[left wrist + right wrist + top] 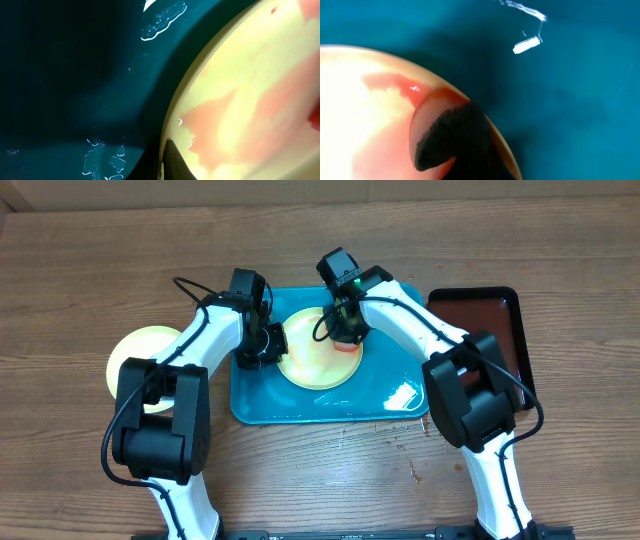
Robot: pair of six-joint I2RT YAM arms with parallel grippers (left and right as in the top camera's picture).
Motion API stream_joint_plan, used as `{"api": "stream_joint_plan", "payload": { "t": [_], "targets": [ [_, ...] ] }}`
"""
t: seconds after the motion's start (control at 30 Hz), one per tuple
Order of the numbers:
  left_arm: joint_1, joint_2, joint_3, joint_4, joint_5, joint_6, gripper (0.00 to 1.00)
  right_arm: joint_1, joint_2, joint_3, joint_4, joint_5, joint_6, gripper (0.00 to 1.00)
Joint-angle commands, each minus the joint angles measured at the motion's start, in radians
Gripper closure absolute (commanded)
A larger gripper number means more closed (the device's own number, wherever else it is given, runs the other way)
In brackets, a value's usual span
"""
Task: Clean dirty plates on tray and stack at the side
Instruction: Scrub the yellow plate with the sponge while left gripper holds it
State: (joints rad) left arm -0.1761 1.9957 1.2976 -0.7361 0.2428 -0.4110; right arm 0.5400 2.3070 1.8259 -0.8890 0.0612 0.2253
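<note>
Teal-blue plastic tray point(260, 405) sits mid-table, and on it lies the yellow-green-rimmed round plate point(315, 365) I am working on. Pink-red sauce smears point(280, 100) streak its whitish centre, so I judge the wiping step to be in hand and not finished. Another pale round plate point(130, 350) lies on the wood to my left, off the tray, half under the left arm.

My left gripper point(262, 348) is closed down at the plate's left edge. Its wrist camera shows two dark fingertips point(172, 160), one on each side of the rim, so it looks pinched on the rim to steady it. My right gripper point(347, 332) is clamped on a dark, sauce-soaked sponge point(447, 137), pressed onto the plate near its right edge.

Next I would sweep the sponge across the remaining smears, keeping the rim pinned so the plate does not skate on the wet tray.
</note>
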Motion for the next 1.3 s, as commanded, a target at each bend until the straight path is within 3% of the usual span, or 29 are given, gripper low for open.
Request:
{"api": "stream_joint_plan", "payload": {
  "t": [0.0,0.4,0.67,0.93,1.13,1.27],
  "targets": [
    [0.007,0.045,-0.026,-0.008,-0.066,0.023,0.96,0.004,0.046,-0.020,0.061,-0.013,0.018,0.96],
    [0.007,0.045,-0.026,0.000,-0.066,0.023,0.96,0.011,0.049,-0.020,0.049,-0.465,-0.083,0.96],
    [0.007,0.045,-0.026,-0.001,-0.066,0.023,0.96,0.006,0.049,-0.009,-0.111,-0.549,-0.216,0.96],
    [0.007,0.045,-0.026,0.000,-0.066,0.023,0.96,-0.055,0.048,0.031,-0.281,-0.289,-0.190,0.96],
    [0.007,0.045,-0.026,0.000,-0.066,0.023,0.96,-0.075,0.048,0.041,-0.270,0.029,-0.053,0.96],
    [0.007,0.045,-0.026,0.000,-0.066,0.023,0.96,-0.074,0.048,0.041,-0.211,0.075,-0.044,0.96]
  ]
}}
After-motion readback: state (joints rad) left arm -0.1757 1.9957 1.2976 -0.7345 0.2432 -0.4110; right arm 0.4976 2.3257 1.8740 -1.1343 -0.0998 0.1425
